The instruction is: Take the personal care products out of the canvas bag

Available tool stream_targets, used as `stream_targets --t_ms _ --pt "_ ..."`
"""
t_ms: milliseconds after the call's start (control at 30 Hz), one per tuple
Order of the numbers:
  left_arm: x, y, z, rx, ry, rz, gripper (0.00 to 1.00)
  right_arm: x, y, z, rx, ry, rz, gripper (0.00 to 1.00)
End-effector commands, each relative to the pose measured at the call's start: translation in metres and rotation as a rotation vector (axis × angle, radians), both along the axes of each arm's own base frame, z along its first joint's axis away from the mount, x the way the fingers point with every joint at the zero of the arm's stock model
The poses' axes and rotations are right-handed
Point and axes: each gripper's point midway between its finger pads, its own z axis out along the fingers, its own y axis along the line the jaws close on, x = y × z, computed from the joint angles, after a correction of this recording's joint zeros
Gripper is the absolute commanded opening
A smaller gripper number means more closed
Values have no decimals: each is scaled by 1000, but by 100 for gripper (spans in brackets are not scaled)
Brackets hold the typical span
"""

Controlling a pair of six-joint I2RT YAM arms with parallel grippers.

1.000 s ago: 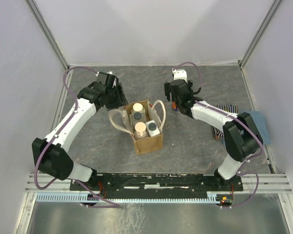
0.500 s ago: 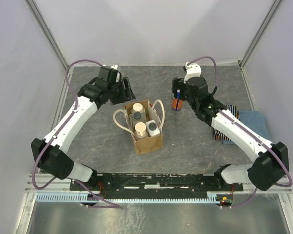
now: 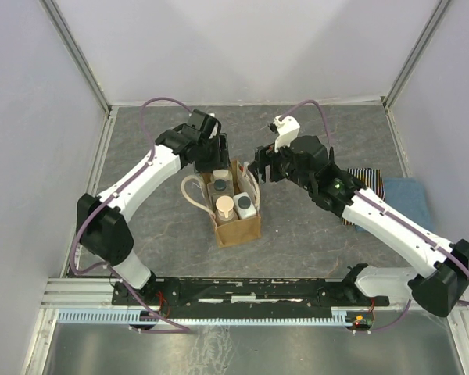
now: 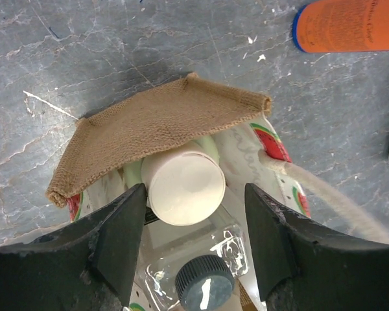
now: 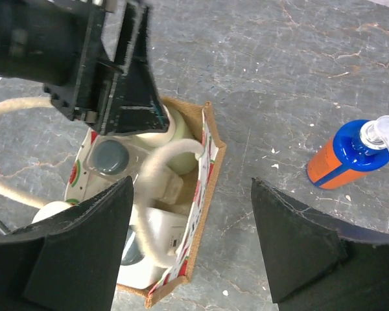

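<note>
The canvas bag (image 3: 239, 231) stands upright mid-table and holds a cream-lidded bottle (image 3: 220, 174), a clear bottle with a dark cap (image 3: 220, 186), a tan-lidded jar (image 3: 225, 206) and a white bottle with a dark cap (image 3: 245, 205). My left gripper (image 3: 216, 156) is open over the bag's far end. In the left wrist view its fingers (image 4: 120, 227) stand on either side of the cream lid (image 4: 183, 188). My right gripper (image 3: 259, 168) is open and empty beside the bag's right wall (image 5: 207, 162), near a rope handle (image 5: 157, 172).
An orange bottle with a blue top and pump (image 5: 350, 155) stands on the table beyond the bag; it also shows in the left wrist view (image 4: 350, 26). A striped cloth (image 3: 369, 181) and a blue cloth (image 3: 413, 191) lie at the right. Metal rails frame the table.
My right gripper has come away from the orange bottle and moved left to the bag. My left gripper has moved right and come over the bag's far end.
</note>
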Motion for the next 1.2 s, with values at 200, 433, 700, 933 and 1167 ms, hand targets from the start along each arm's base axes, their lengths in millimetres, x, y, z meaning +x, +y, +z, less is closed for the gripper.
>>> stream_targets --t_ms 200,433,700,933,1167 --pt "7 4 -26 126 22 -21 64 -22 -4 67 79 -109 29 79" --pt "12 3 -1 124 -39 -5 26 -26 -7 65 64 -100 31 80" --pt "23 4 71 101 -142 9 17 -28 -1 65 80 -86 57 79" --pt "35 13 144 102 -270 51 15 -64 41 77 62 -75 272 78" --pt "39 26 196 72 -380 137 14 -101 87 76 44 -83 404 79"
